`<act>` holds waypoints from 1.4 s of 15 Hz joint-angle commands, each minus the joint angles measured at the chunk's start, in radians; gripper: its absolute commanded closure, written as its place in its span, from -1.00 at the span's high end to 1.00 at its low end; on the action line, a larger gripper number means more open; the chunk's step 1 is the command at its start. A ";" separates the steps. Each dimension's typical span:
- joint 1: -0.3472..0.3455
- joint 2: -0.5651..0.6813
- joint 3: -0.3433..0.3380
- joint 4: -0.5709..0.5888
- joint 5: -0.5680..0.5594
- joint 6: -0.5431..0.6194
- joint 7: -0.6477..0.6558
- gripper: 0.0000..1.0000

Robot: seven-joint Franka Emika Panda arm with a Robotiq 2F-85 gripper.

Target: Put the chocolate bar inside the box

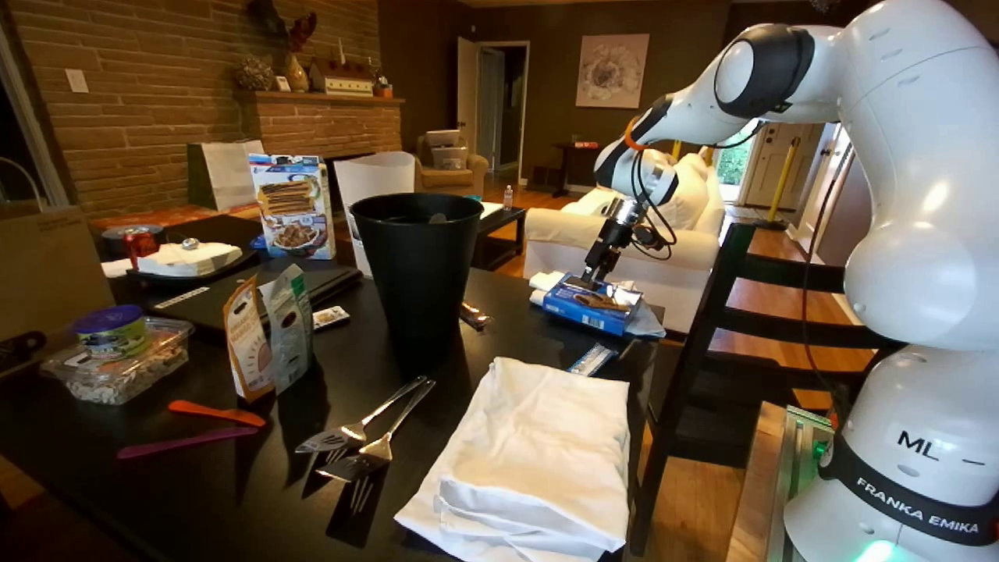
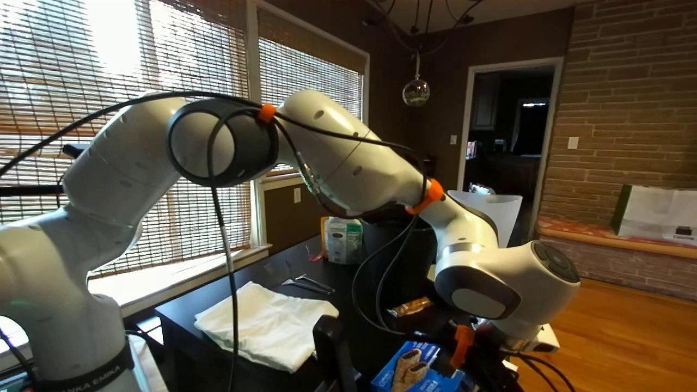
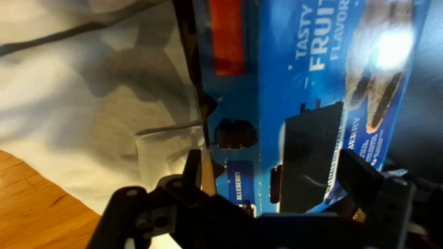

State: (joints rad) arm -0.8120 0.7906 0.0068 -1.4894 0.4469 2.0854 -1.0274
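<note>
The blue carton box (image 1: 581, 311) lies on the dark table near its far end. It shows in an exterior view (image 2: 405, 370), and fills much of the wrist view (image 3: 277, 83), where a dark opening shows in its side. My gripper (image 3: 270, 159) is open, its fingers apart over that opening; it also shows at the box in an exterior view (image 1: 595, 282). I cannot tell whether it touches the carton. A bar in a shiny brown wrapper (image 1: 474, 315), probably the chocolate bar, lies on the table beside the black bin and in an exterior view (image 2: 411, 306).
A tall black bin (image 1: 417, 265) stands mid-table. A blue-and-silver wrapped bar (image 1: 593, 359) and a folded white cloth (image 1: 538, 445) lie in front of the box. Metal utensils (image 1: 375, 449) and upright pouches (image 1: 289, 328) are farther along. A black chair (image 1: 714, 312) stands by the edge.
</note>
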 commanded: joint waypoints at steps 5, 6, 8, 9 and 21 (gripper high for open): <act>-0.015 0.032 0.007 0.088 0.000 -0.078 -0.009 1.00; -0.011 0.030 0.000 0.091 -0.010 -0.083 -0.006 1.00; -0.005 0.030 -0.011 0.099 -0.026 -0.093 0.001 1.00; -0.003 0.031 -0.017 0.101 -0.034 -0.098 0.005 1.00; 0.001 0.037 -0.029 0.101 -0.051 -0.150 0.012 -0.24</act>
State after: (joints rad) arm -0.8110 0.8122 -0.0209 -1.4258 0.4087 1.9615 -1.0245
